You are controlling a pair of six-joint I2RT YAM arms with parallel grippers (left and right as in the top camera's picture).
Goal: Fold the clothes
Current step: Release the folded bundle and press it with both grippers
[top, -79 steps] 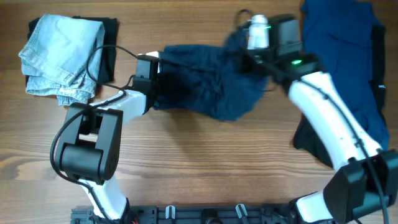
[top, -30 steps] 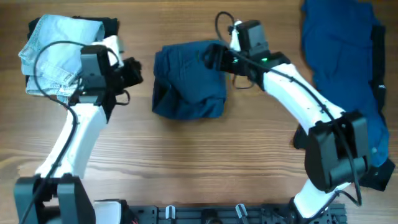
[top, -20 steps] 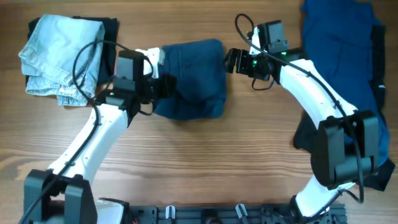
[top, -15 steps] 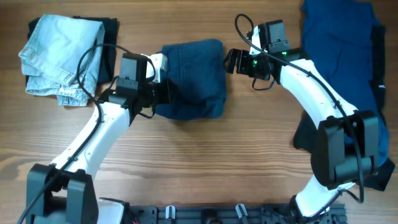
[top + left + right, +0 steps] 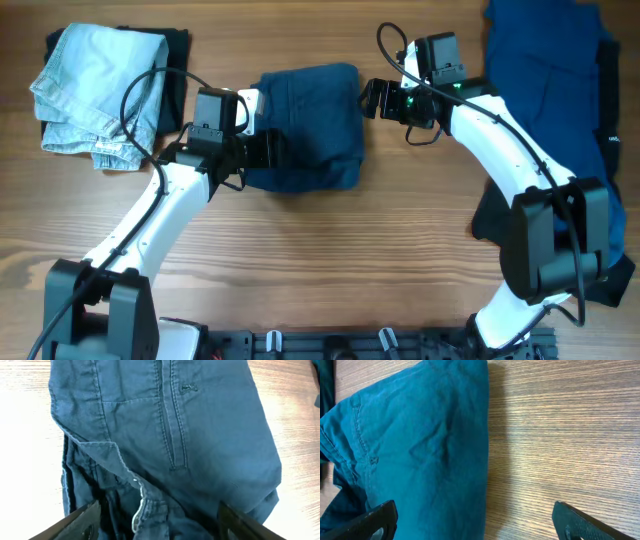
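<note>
Left gripper (image 5: 270, 150) released: jaws now spread wide, holding nothing.
Folded navy garment (image 5: 310, 105) lies free; this fold appears complete.

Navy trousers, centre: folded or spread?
Folded. The navy trousers lie as a compact block, layers stacked in the left wrist view.

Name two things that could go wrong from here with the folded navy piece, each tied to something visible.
1. The left gripper stands open astride the loose, layered left edge of the navy garment. A finger could catch a layer on withdrawal and pull the fold apart.
2. The right gripper, also open, hangs close to the garment's right edge. A low sweep might push the bundle askew.
</note>
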